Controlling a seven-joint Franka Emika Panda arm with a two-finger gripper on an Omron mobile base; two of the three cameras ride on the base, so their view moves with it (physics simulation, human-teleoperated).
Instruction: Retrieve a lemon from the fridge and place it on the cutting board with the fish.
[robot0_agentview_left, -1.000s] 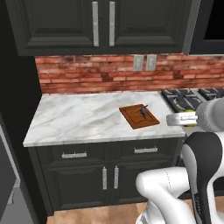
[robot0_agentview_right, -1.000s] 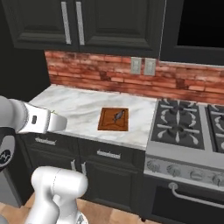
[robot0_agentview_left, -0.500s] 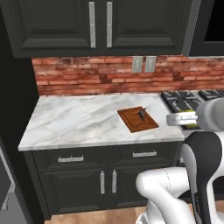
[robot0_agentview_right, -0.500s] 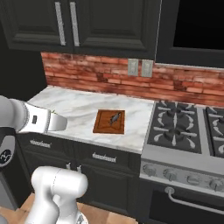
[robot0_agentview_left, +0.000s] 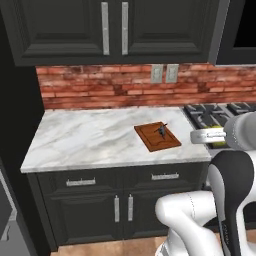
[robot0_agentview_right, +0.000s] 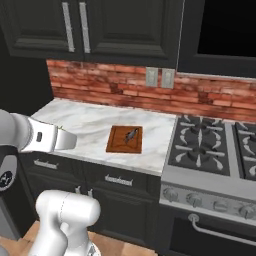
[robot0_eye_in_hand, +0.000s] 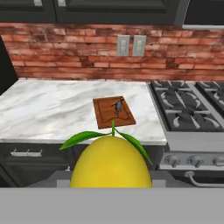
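Hand view: the lemon (robot0_eye_in_hand: 111, 162) is pinched by the gripper (robot0_eye_in_hand: 111, 181); it should be carried level, then lowered beside the fish (robot0_eye_in_hand: 117, 106) on the cutting board (robot0_eye_in_hand: 110, 117).

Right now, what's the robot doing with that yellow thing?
The robot's claw is carrying a lemon with green leaves, holding it in front of the kitchen counter. Ahead on the counter sits the wooden cutting board with a small fish on it, beside the stove. The lemon isn't on the board yet.
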